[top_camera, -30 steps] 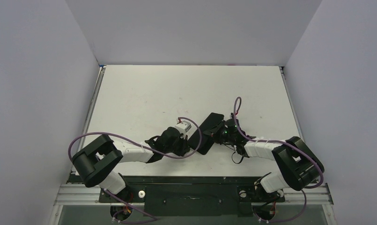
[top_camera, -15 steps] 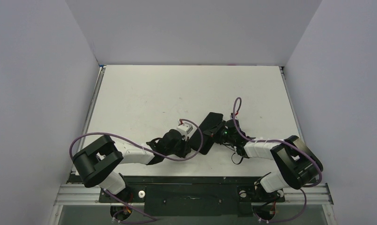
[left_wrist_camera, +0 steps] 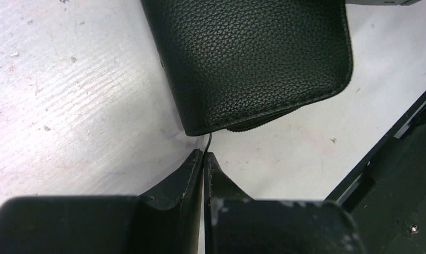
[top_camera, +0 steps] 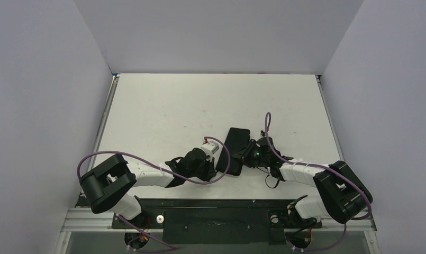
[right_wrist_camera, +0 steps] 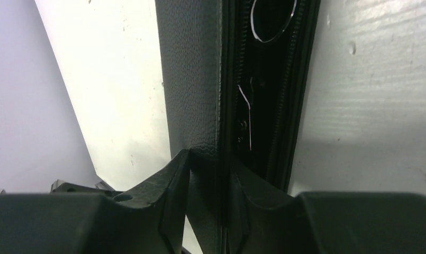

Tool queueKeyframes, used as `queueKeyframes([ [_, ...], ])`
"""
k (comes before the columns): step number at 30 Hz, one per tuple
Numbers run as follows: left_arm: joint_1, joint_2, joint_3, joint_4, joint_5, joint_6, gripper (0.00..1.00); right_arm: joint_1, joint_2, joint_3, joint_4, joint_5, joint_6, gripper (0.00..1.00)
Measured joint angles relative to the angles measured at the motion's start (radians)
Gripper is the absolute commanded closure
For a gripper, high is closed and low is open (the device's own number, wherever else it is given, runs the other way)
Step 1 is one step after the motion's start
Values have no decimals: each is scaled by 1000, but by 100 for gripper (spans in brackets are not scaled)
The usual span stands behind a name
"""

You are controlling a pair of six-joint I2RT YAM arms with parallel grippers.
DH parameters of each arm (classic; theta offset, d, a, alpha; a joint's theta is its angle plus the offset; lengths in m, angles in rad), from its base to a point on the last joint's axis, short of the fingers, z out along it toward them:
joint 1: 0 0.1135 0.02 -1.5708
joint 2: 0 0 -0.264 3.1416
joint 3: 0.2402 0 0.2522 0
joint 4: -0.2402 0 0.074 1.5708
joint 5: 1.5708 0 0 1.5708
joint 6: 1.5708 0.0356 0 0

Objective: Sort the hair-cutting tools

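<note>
A black zip case [top_camera: 235, 149] lies between my two grippers near the table's middle front. My left gripper [top_camera: 215, 159] [left_wrist_camera: 205, 153] is shut on the thin black zip pull [left_wrist_camera: 209, 142] at the case's [left_wrist_camera: 253, 58] near corner. My right gripper [top_camera: 247, 154] [right_wrist_camera: 210, 159] straddles the raised flap [right_wrist_camera: 192, 79] of the case, one finger on each side. Whether it still presses the flap does not show. Through the open slit I see a silver finger ring [right_wrist_camera: 259, 37] and a thin blade [right_wrist_camera: 249, 114] of the scissors inside. Other hair-cutting tools are hidden.
The black rail [top_camera: 216, 203] [left_wrist_camera: 390, 159] runs along the table's near edge, close behind the left gripper. White walls close in the table [top_camera: 163, 106] on three sides. Purple cables [top_camera: 267, 124] loop over both arms.
The case has swung from slanted to nearly straight and lies flatter. Both grippers have shifted slightly toward the near edge. The right jaws have widened a little round the flap.
</note>
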Motion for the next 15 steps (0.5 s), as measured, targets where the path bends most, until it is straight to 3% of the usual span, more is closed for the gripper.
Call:
queueKeyframes([
  [5, 1, -19, 0, -38, 0, 3, 100, 0, -52, -9, -5, -34, -3, 100],
  [15, 1, -56, 0, -82, 3, 9, 100, 2, -75, -40, 35, -41, 18, 100],
])
